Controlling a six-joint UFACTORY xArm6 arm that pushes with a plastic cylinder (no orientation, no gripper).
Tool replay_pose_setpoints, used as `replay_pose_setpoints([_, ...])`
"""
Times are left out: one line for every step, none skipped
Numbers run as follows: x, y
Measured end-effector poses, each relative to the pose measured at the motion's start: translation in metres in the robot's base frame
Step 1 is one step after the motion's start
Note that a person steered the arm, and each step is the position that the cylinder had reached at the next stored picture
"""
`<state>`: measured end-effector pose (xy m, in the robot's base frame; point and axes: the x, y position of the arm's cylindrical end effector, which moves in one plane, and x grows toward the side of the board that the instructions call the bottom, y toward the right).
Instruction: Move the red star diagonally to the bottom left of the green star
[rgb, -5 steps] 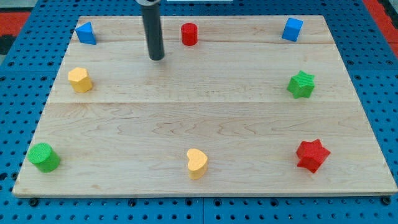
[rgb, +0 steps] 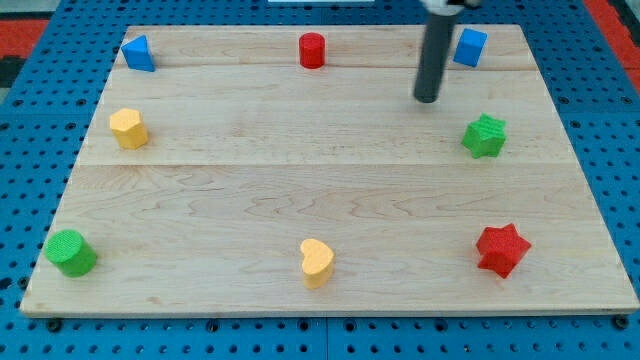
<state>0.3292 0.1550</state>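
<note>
While our dark rod moves over the pale wooden board (rgb: 330, 180), we log the scene as follows.

Rod: my tip (rgb: 428, 99) is moving over the board's 1 to 2 o'clock, touching no block; it has no jaws, so it holds nothing.
Nearest blocks: blue cube (rgb: 469, 47) at the tip's 1 o'clock, near; green star block (rgb: 485, 136) at its 4 o'clock, near.
Task block: red star block (rgb: 501, 249) sits at the board's 4 o'clock, directly at 6 o'clock of the green star, well apart from it and from our tip.
Top edge: red cylinder (rgb: 312, 50) at 12 o'clock, blue triangular block (rgb: 138, 53) at 10 o'clock.
Left side: yellow block (rgb: 128, 128), green cylinder (rgb: 70, 252).
Bottom: yellow heart block (rgb: 316, 262) at 6 o'clock.
</note>
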Motion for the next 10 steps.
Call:
replay_pose_setpoints([0.038,0.072])
replay_pose_setpoints([0.154,0.142])
replay_pose_setpoints([0.221,0.105])
replay_pose_setpoints([0.221,-0.002])
replay_pose_setpoints([0.239,-0.008])
replay_pose_setpoints([0.289,0.021])
replay_pose_setpoints([0.231,-0.038])
replay_pose_setpoints([0.137,-0.083])
replay_pose_setpoints([0.1,-0.093])
replay_pose_setpoints([0.164,-0.067])
